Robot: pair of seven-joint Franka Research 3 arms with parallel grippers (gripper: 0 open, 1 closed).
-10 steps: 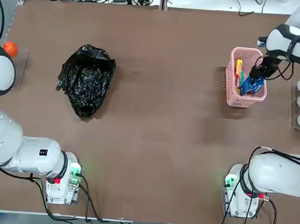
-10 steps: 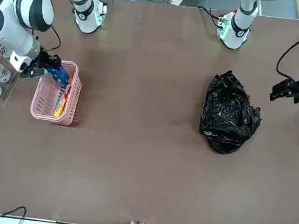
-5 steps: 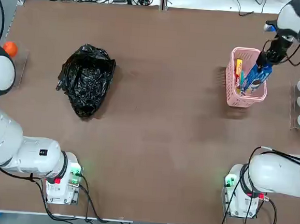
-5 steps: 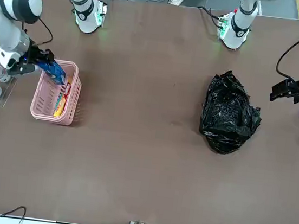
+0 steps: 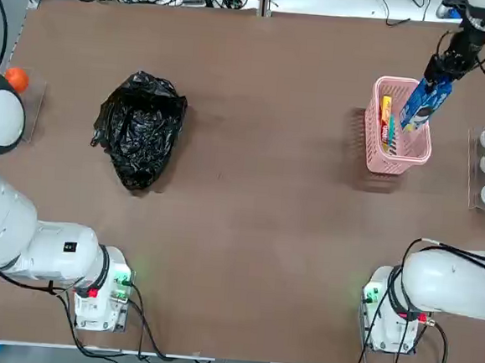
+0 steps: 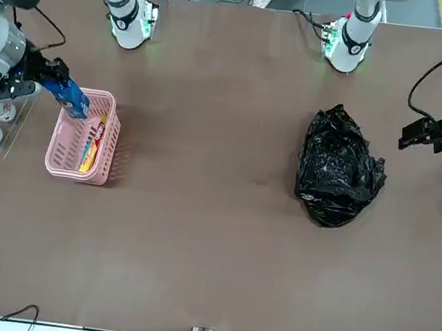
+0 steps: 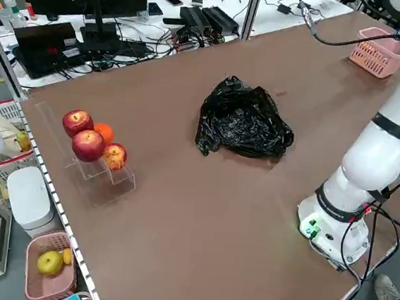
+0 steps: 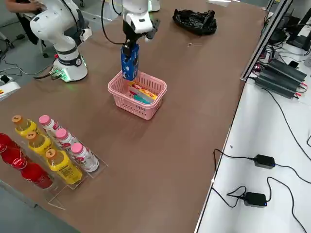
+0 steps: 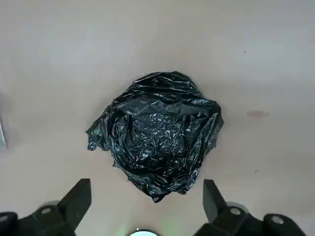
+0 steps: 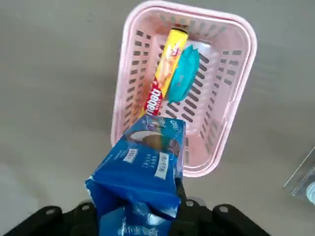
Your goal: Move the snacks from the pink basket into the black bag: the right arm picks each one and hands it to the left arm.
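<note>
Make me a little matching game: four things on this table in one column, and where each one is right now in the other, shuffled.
Things:
1. blue cookie packet
2. yellow packet
3. black bag
4. left gripper

Places:
A. lying in the pink basket
B. open, above the bag
C. held by the right gripper above the basket
D. on the bare table, far from the basket

Pairs: 1-C, 2-A, 3-D, 4-B

**Blue packet held above the basket**

You see the right gripper (image 8: pixel 130 47) clamped on the blue cookie packet (image 8: pixel 129 62), which hangs upright over the slotted pink plastic basket (image 8: pixel 137 94). A yellow packet (image 8: pixel 142 90) and a teal packet (image 8: pixel 141 99) lie inside it.
</note>
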